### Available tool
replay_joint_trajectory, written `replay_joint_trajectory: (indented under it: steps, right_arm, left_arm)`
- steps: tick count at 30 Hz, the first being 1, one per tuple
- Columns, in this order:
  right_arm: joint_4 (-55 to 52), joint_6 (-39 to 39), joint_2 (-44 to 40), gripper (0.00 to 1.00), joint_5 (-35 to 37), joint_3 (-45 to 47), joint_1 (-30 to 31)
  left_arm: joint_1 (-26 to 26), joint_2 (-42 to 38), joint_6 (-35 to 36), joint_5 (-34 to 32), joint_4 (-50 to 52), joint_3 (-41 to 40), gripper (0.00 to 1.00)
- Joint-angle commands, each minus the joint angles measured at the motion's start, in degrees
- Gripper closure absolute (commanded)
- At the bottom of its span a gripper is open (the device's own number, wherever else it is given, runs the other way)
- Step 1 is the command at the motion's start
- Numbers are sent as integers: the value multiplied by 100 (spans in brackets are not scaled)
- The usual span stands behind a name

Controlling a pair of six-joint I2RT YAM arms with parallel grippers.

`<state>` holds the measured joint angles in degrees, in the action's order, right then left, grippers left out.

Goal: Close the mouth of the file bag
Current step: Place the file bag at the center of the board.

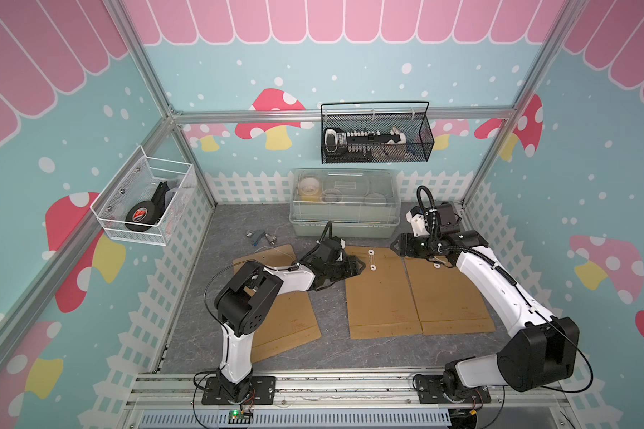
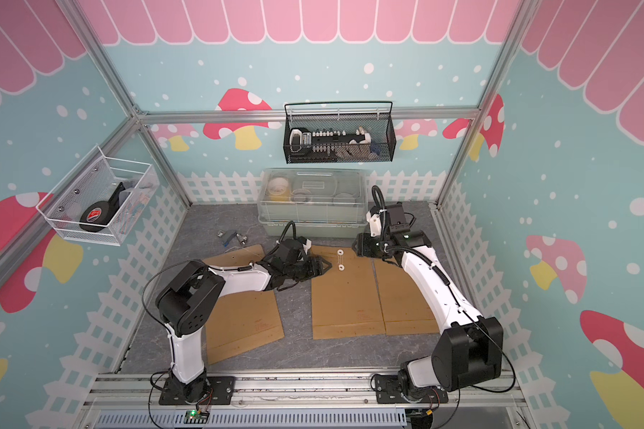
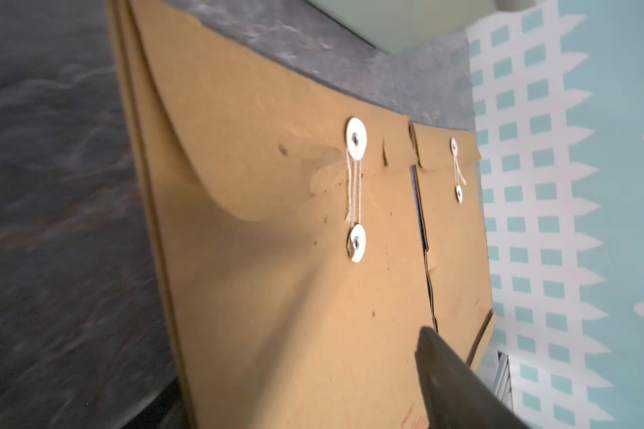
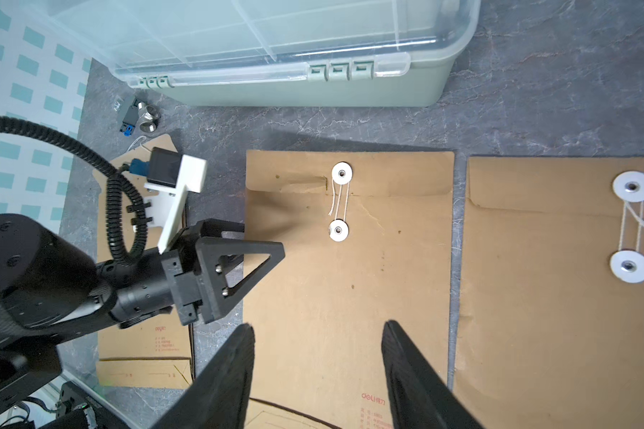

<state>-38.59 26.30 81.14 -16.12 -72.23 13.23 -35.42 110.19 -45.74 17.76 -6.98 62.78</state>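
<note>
Three brown file bags lie flat on the grey table. The middle file bag [image 1: 382, 293] [image 4: 350, 278] has its flap folded down. White string [image 4: 341, 202] runs between its two white discs [image 4: 341, 173] [image 4: 338, 230]. My left gripper [image 1: 361, 265] sits low at this bag's left edge, level with the discs. It is open and holds nothing; one finger [image 3: 458, 382] shows over the bag. My right gripper [image 4: 318, 327] [image 1: 396, 245] hovers above the table between the middle and right bags, open and empty. The right file bag [image 1: 450, 297] also has string between its discs.
The left file bag [image 1: 287, 319] lies partly under my left arm. A clear lidded storage box [image 1: 344, 202] stands just behind the bags. Small metal fittings [image 1: 259, 236] lie at the back left. A black wire basket [image 1: 376, 135] and a white one [image 1: 142, 202] hang on the walls.
</note>
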Motion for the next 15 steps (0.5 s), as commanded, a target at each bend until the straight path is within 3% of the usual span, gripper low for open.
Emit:
replay_joint_trajectory:
  steps: [1, 6, 12, 15]
  right_arm:
    - [348, 606, 91, 43, 53, 217, 139]
    - [890, 1142, 287, 45, 195, 606, 820]
    - [2006, 1630, 1176, 55, 55, 602, 2006]
    - [2453, 1780, 1922, 56, -75, 296, 2407]
  left_arm:
    - [229, -785, 529, -349, 1172, -87, 17]
    - [458, -1790, 1033, -1071, 2137, -420, 16]
    - [714, -2779, 1359, -2675, 3217, -718, 16]
    - [1155, -3108, 1082, -2668, 3277, -1102, 16]
